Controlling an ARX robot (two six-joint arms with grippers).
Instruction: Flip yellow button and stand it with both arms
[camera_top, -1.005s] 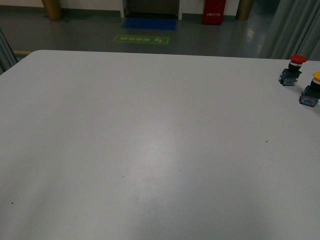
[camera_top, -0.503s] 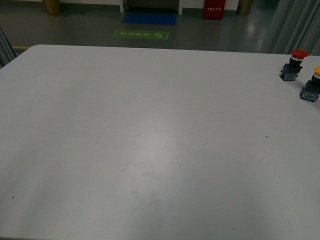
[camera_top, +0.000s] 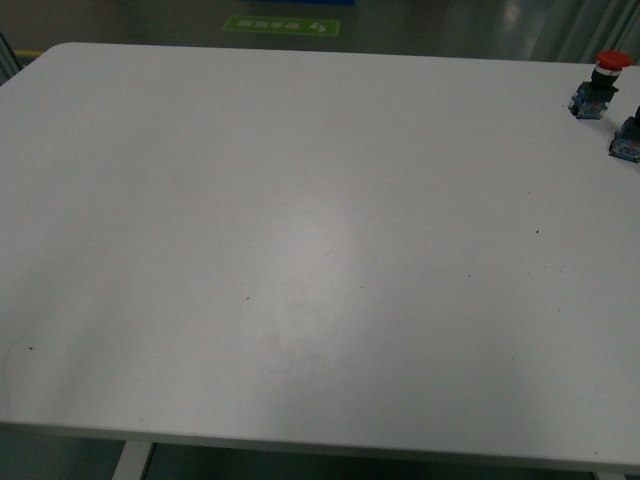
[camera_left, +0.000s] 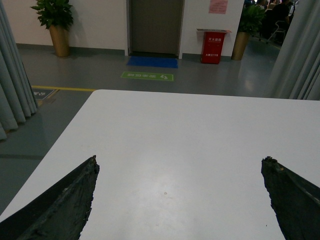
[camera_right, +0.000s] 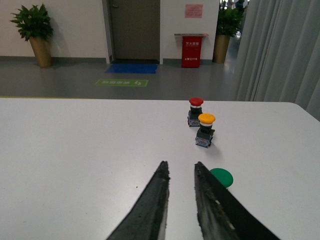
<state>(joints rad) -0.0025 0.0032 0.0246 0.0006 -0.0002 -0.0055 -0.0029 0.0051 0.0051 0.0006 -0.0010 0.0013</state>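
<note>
1. yellow button (camera_right: 205, 129) standing cap-up toward the far right of the white table (camera_top: 300, 250), just nearer than the red-capped button (camera_right: 195, 110) and near it, not touching; cut by the right edge of the front view, only the blue base showing there.
2. green-capped button on the table nearer still, partly hidden behind the right gripper's fingers.
3. right gripper (camera_right: 179, 172) hanging over the table short of the yellow button, fingers nearly closed with a narrow gap, nothing held.
4. left gripper (camera_left: 180, 172) spread wide over bare table well to the left, empty, far from the button.
5. probably light and rigid: hard plastic cap, black collar, boxy blue-and-black block; likely top-heavy and easy to tip on that small base.
6. smooth round cap likely slippery; better grip across the flat sides of the block or at the collar.
7. judging by the pose, flip not yet begun; right jaws to widen before reaching.
</note>
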